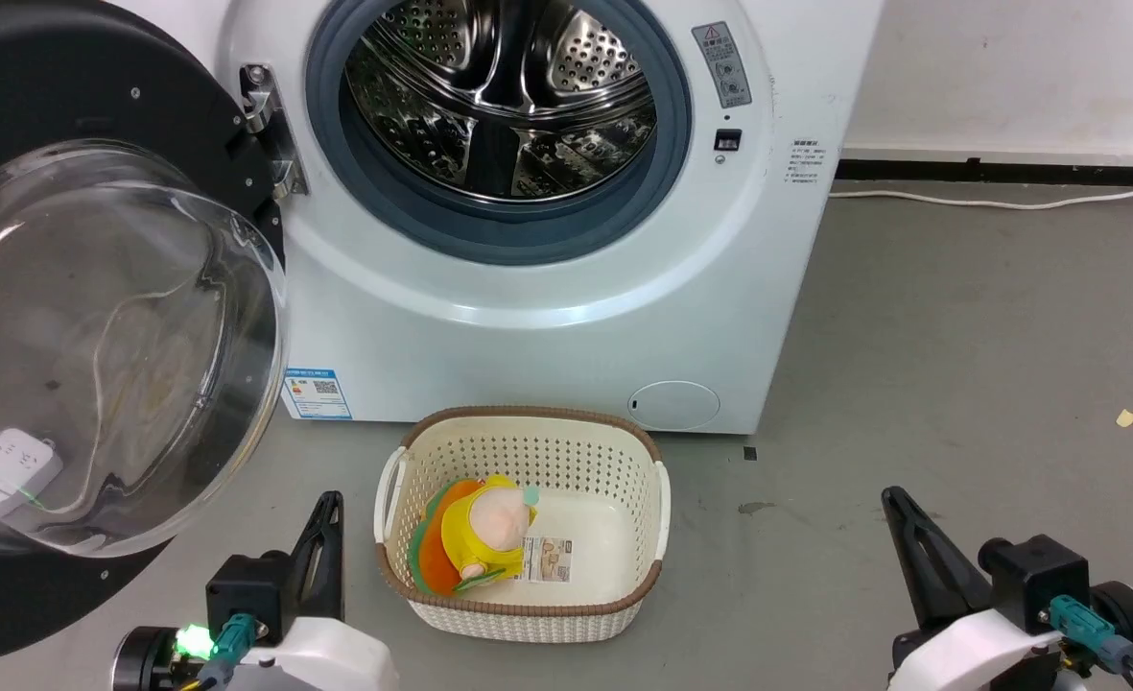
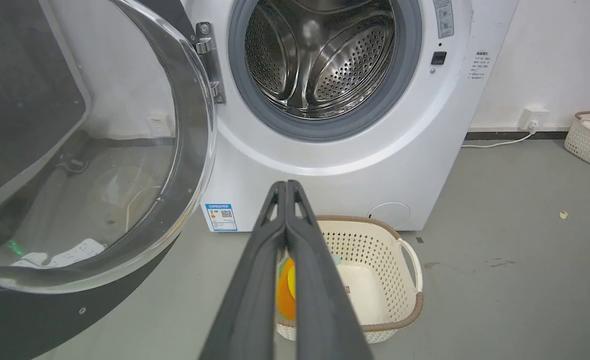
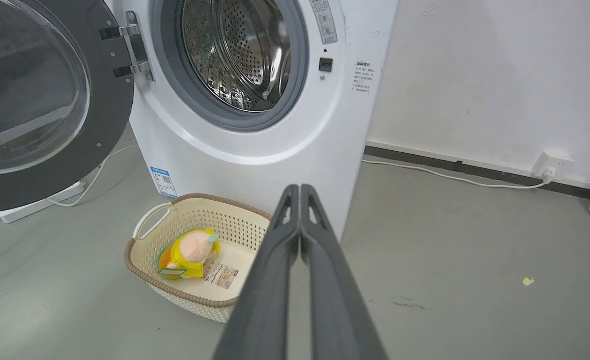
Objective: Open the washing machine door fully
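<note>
Clenched dark fingers of the left gripper (image 2: 286, 185) are seen nearest, pressed flat together with nothing between them. The right gripper (image 3: 299, 188) is likewise shut on nothing. Both are held low and back from the washing machine (image 1: 547, 317), touching nothing, which is judged to be a parked pose that leaves the swing of the door free.

Ahead and to the left of the left gripper, near it but apart, the washing machine door (image 1: 96, 365) is found swung wide on its metal hinge (image 1: 264, 125), its glass bowl turned outward. The steel drum (image 1: 499, 96) ahead of and above both grippers is thereby laid fully bare. From this the task is judged done or nearly so; whether the hinge has reached its stop cannot be told.

Between the two grippers, just right of the left one, a cream basket (image 1: 528, 415) is set close against the machine's front, presumably for loading. A yellow plush toy (image 1: 484, 537) is lying in it.
</note>
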